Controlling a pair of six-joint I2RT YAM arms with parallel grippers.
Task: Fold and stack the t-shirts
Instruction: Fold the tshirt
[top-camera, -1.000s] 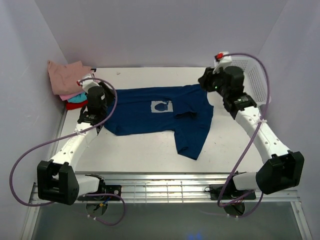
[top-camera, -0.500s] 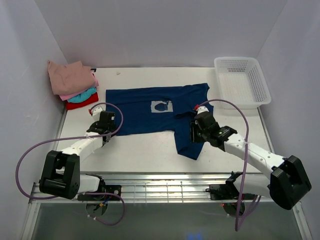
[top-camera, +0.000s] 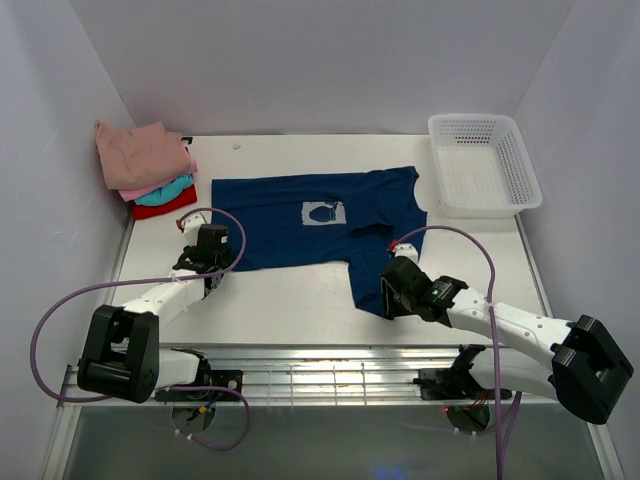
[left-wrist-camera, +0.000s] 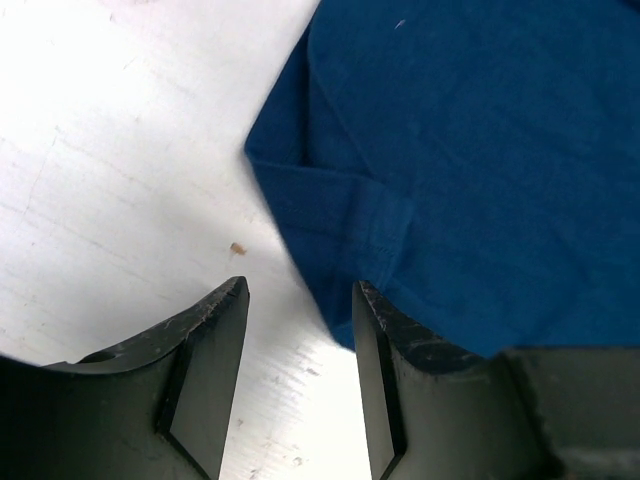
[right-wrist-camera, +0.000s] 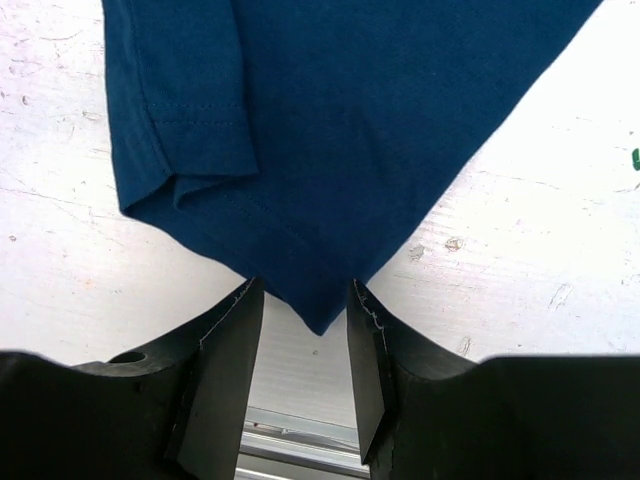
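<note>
Nearest, two grippers, the left gripper and right gripper, are being held with jaws parted at corners of the one navy tee spread across the table, while four folded tees and one basket are being shown only from overhead.

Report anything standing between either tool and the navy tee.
Nothing visible does. The open right tool straddles the near tip of the navy tee; the open left tool sits right at its near-left corner.
</note>
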